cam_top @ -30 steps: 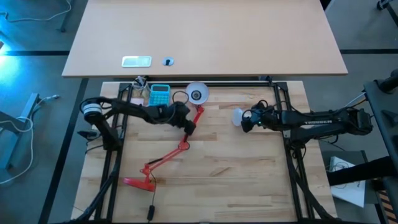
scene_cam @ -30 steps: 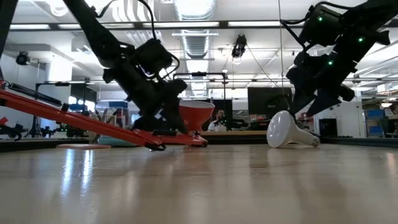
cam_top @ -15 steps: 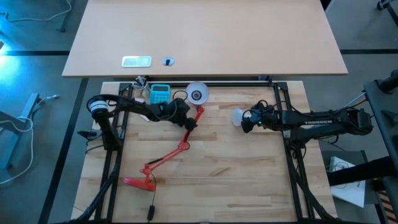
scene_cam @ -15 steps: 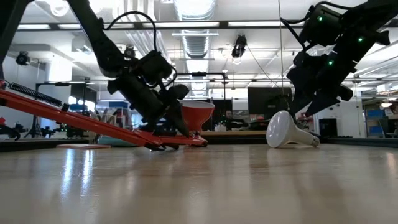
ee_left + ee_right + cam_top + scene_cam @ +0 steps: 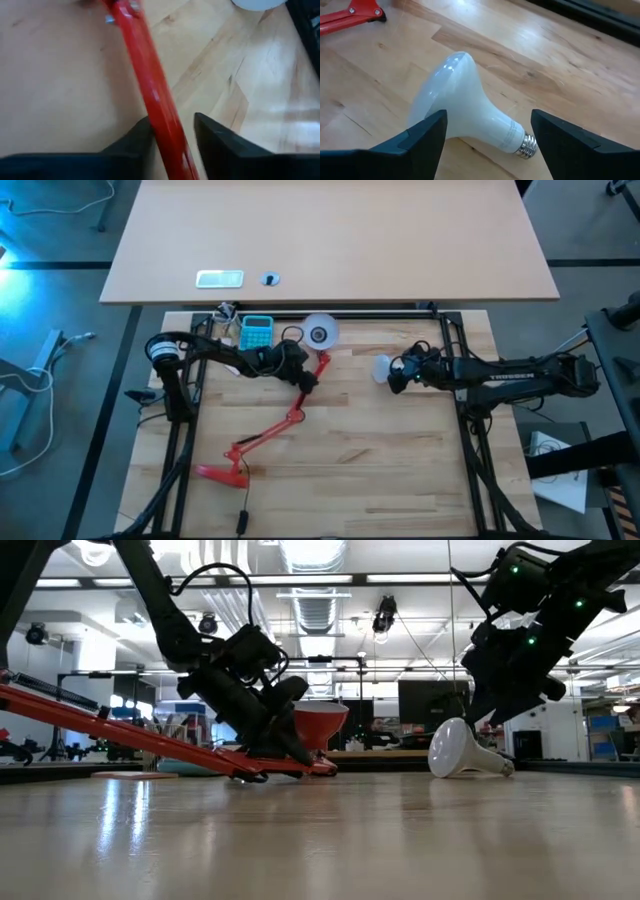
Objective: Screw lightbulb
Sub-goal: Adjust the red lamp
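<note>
Lying Bulb, Straddled Lamp Arm

Lying on its side on the worktop [image 5: 400,470], the lightbulb [image 5: 465,112] has its long axis roughly horizontal, its dome toward the red lamp [image 5: 300,395] and its screw base toward the right arm. The right claw [image 5: 487,132] hovers spread wide, straddling the bulb without contact. The left claw [image 5: 172,132] is open around the lamp's red arm; since the earlier frame, the lamp shade [image 5: 320,332] has shifted slightly.

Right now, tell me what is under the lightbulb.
The lightbulb lies on its side on the bare wooden table, with nothing else beneath it. The right claw straddles it, open. The contact strip under the dome is hidden.
</note>
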Tool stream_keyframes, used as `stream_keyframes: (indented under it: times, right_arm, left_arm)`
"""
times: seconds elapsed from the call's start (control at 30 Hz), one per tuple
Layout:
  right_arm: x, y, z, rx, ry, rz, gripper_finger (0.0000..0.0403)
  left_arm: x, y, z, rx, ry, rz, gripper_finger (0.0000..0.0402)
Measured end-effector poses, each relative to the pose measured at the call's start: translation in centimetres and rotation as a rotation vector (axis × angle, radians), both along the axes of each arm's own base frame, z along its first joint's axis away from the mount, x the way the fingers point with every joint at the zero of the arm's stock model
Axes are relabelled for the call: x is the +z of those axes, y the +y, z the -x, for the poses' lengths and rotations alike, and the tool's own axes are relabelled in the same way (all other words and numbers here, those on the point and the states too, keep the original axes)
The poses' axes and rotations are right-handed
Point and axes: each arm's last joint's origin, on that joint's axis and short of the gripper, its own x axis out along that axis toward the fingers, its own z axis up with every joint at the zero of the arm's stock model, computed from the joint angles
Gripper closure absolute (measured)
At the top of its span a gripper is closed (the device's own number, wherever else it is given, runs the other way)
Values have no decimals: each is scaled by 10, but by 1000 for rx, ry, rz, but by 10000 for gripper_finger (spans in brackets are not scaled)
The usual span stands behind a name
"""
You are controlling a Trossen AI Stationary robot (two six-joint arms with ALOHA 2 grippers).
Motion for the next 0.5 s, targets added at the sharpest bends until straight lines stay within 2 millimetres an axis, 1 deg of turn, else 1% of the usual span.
stream_keyframes:
  times: [0.1,0.2,0.27,0.33,0.43,0.5]
  right_arm:
    - [6,0,-1,23,-6,23,119]
    - [17,-1,-2,44,-24,61,116]
    - [28,-1,-2,65,-45,98,115]
    - [40,-1,-3,88,-67,131,115]
    - [58,-1,-3,122,-116,184,119]
    - [69,-2,-4,139,-155,219,123]
  left_arm:
    - [2,-1,-1,-10,-24,3,359]
    - [15,-1,-3,-22,-89,-38,364]
    - [29,0,-4,-34,-133,-85,367]
    - [54,3,-9,-42,-209,-170,370]
    - [103,6,-18,-64,-365,-336,373]
    - [129,6,-21,-84,-428,-422,373]
